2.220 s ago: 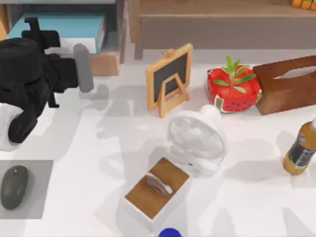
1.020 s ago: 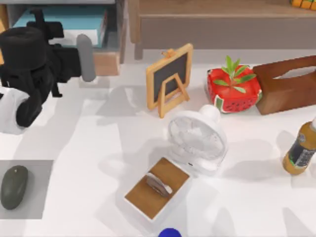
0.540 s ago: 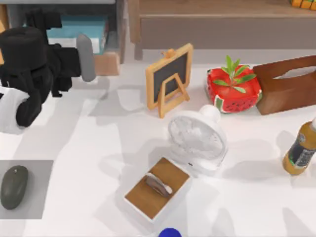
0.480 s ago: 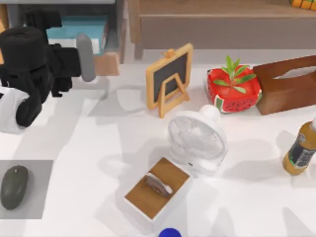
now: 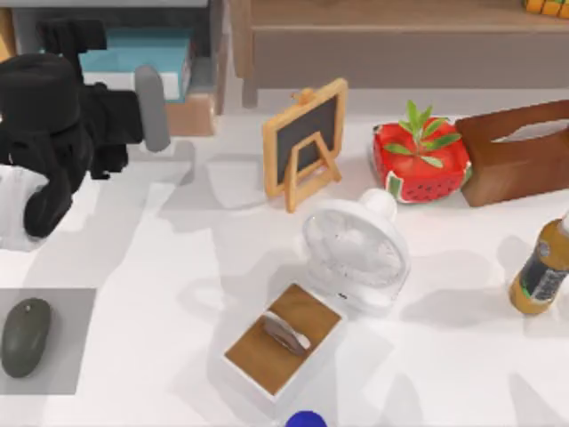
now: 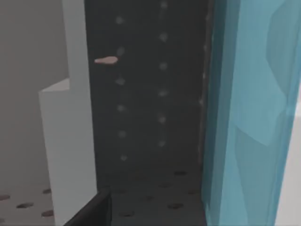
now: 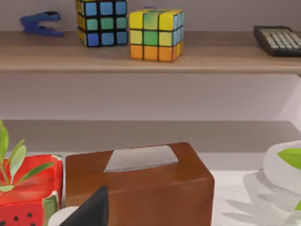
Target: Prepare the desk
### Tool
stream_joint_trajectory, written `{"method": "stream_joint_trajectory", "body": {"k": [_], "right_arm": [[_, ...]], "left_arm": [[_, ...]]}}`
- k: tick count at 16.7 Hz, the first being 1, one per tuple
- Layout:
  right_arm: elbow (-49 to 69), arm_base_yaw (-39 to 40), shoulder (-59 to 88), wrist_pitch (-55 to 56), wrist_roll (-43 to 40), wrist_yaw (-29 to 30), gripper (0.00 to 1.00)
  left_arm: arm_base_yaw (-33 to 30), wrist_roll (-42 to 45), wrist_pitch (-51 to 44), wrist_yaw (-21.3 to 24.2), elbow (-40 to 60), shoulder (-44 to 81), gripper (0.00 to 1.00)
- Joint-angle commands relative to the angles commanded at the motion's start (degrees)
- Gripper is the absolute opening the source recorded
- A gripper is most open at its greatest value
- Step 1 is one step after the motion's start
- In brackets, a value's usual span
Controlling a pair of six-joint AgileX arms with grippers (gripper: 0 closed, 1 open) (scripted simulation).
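White desk point(image 5: 169, 267) spreads across most of the top view. At ten o'clock the black left arm reaches toward the drawer box point(image 5: 191, 111), where a blue book point(image 5: 142, 53) lies; whether its gripper point(image 5: 84, 40) is wide or narrow I cannot tell. Fan point(image 5: 356, 249) sits at centre, chalkboard point(image 5: 307, 138) at twelve, mouse point(image 5: 25, 336) at eight, bottle point(image 5: 540, 271) at three.

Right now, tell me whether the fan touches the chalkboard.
Apart. The top view shows bare desk between the fan and the chalkboard.
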Motion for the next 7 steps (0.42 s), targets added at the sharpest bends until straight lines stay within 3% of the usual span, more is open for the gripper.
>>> {"method": "stream_joint_trajectory", "body": {"k": [7], "right_arm": [[0.00,0.00,0.00,0.00,0.00,0.00,1.00]], "left_arm": [[-1.33,-0.24,2.23,-1.32,-9.45,-6.63,1.00]]}}
